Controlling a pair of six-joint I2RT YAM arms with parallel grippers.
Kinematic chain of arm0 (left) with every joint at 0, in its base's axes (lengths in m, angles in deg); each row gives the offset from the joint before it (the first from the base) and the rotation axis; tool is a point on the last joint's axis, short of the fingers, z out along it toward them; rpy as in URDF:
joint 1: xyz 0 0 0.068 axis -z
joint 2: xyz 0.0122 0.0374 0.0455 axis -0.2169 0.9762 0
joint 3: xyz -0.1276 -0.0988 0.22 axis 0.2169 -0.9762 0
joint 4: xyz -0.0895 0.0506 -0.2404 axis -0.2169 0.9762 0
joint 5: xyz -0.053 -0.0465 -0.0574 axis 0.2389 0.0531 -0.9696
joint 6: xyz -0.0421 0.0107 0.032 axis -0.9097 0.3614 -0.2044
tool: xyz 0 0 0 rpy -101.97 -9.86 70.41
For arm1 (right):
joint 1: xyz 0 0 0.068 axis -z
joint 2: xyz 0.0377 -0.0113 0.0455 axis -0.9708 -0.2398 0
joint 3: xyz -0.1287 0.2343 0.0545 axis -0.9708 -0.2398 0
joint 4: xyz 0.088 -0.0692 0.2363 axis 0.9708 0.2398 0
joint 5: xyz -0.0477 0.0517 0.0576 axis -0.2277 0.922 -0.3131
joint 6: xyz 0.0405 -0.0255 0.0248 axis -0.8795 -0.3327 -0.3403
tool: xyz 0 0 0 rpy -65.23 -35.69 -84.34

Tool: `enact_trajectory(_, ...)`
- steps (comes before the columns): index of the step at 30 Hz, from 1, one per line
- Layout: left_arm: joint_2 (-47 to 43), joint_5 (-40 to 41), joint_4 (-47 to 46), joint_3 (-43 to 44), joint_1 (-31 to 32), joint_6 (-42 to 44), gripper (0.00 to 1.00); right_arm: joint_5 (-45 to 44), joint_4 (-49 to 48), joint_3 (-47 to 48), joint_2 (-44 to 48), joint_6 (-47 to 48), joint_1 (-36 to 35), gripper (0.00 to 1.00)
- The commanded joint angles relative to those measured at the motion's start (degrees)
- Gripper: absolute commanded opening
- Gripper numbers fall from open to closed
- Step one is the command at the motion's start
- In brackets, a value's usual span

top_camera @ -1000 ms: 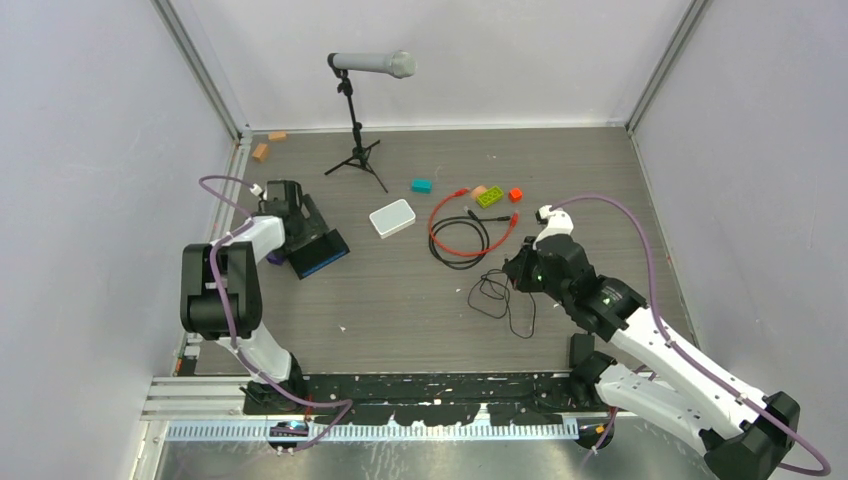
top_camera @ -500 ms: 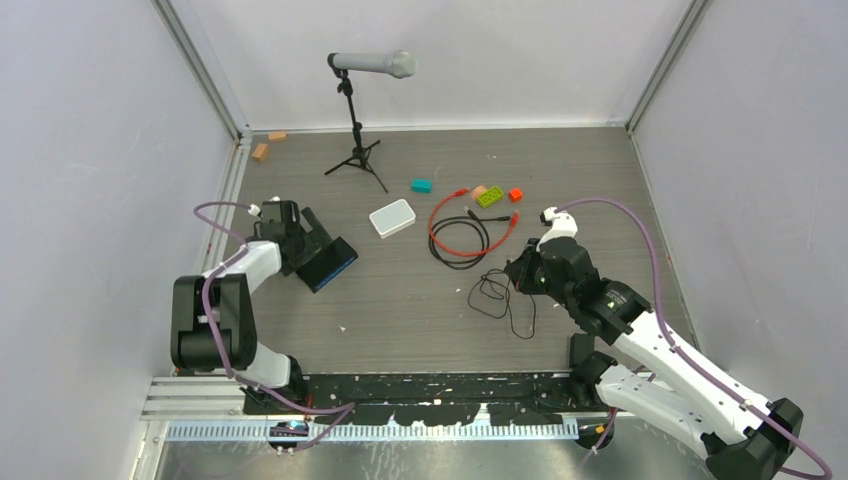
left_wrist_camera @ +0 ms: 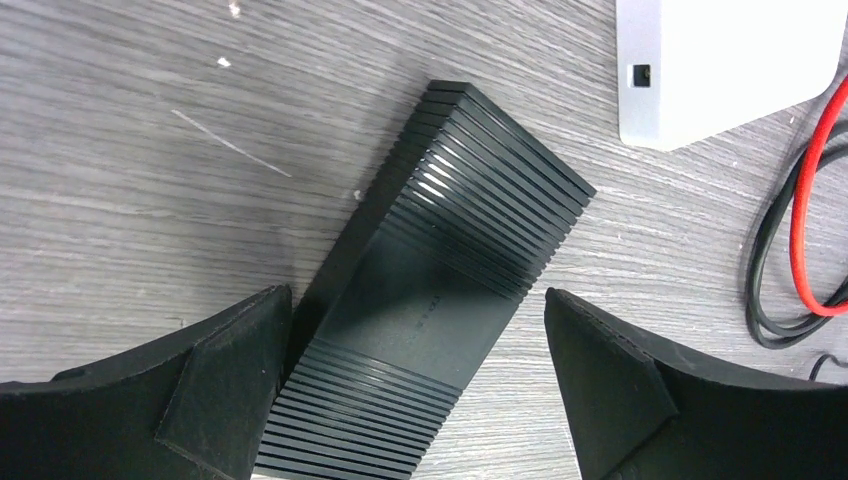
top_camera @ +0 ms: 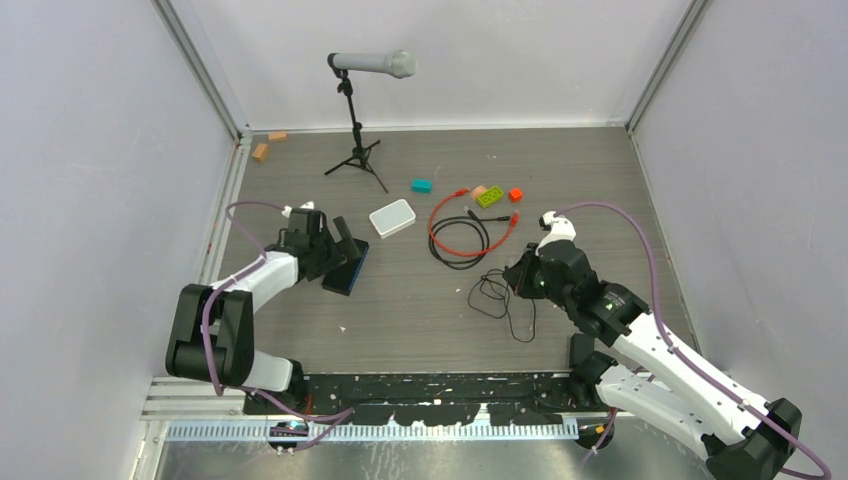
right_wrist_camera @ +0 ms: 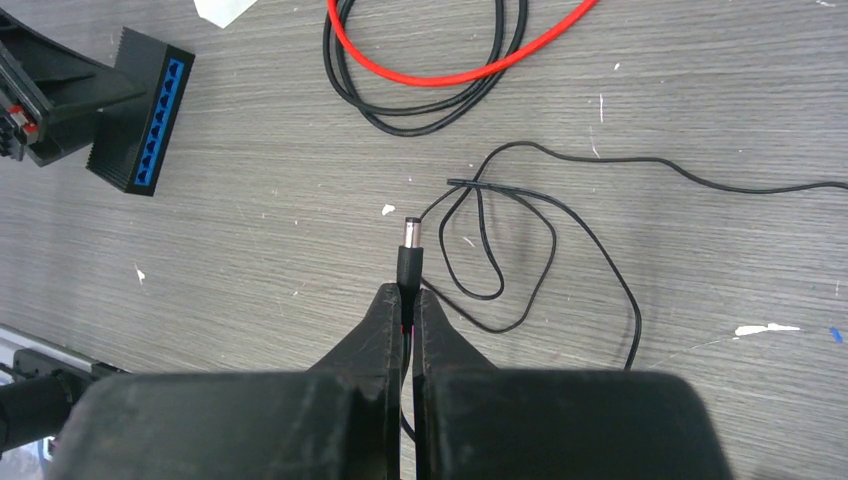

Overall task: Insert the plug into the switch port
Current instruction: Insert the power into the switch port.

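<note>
The flat black ribbed switch box [left_wrist_camera: 440, 290] lies askew between the fingers of my left gripper [left_wrist_camera: 417, 300], which is open; the left finger [left_wrist_camera: 240, 340] touches its long side. Its blue port edge [right_wrist_camera: 160, 125] shows in the right wrist view, and the box [top_camera: 348, 272] also shows from above. My right gripper [right_wrist_camera: 408, 292] is shut on a black barrel plug [right_wrist_camera: 409, 245] with a metal tip, ending a thin black cable [right_wrist_camera: 540, 250]. The plug points toward the switch, well apart from it. The red cable [top_camera: 445, 215] lies coiled on the table, its red connectors [top_camera: 514, 217] free.
A white rounded box [top_camera: 392, 218] sits just beyond the switch. A thicker black cable [top_camera: 462, 245] coils with the red one. Teal [top_camera: 421, 185], green [top_camera: 489, 197] and red [top_camera: 515, 194] bricks lie further back. A microphone stand [top_camera: 358, 150] stands at the back.
My left gripper has swept right and nearer, pushing and turning the switch box toward the table's middle. The right gripper has barely moved and keeps its grip.
</note>
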Motion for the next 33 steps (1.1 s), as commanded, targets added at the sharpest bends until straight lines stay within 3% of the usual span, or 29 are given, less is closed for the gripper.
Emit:
enact_trajectory(1,3.0,-0.5,0.6,0.1,1.3,2.2,1.00,1.9,-1.0,-0.8,1.4,-0.8,0.2,0.00)
enact_trajectory(15,10.9,8.7,6.4,10.6,8.3,9.5,1.00,3.0,0.2,-0.8,1.6,-0.5,0.0,0.00)
enact_trajectory(24,17.8,8.6,8.2,17.5,14.9,15.6,1.00,3.0,2.2,-0.4,2.6,-0.4,-0.1,0.00)
enact_trajectory(33,15.9,7.0,8.6,14.0,25.0,19.7,0.69,2.5,3.7,-0.7,4.4,-0.2,-0.1,0.00)
